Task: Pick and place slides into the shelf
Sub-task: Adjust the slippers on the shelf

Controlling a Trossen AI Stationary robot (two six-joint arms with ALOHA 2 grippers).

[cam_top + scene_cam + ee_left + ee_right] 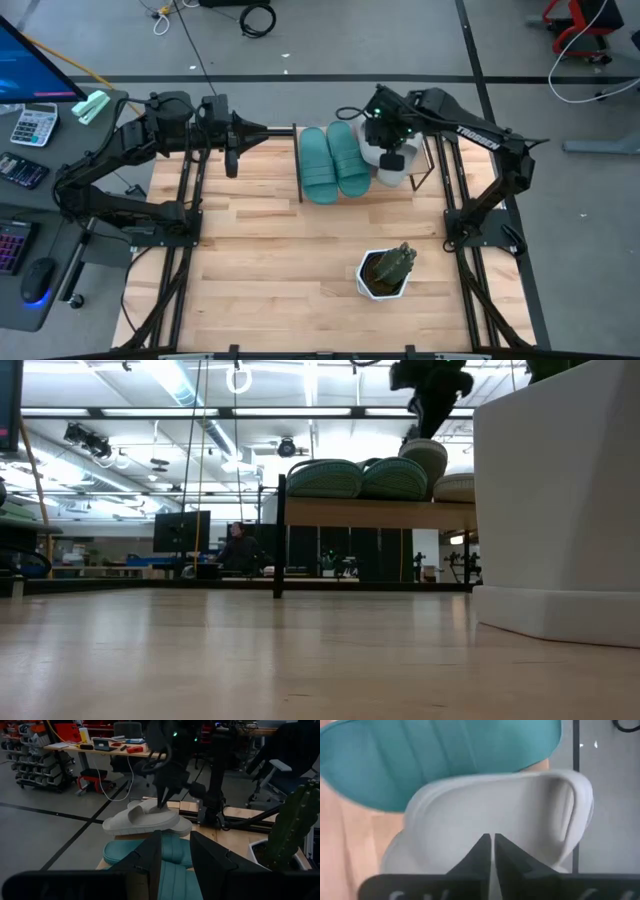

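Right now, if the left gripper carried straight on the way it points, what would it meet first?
Most likely the teal-green ridged slides lying on the low wooden shelf: the left gripper points along the shelf at their near edge. Its height over them is unclear, so it might pass above.

The left arm stretches level across the far edge, its end effector [290, 130] with fingers [150, 857] slightly parted and holding nothing, while the right arm bends inward and down, its end effector [391, 160] fingers [482, 852] nearly touching.
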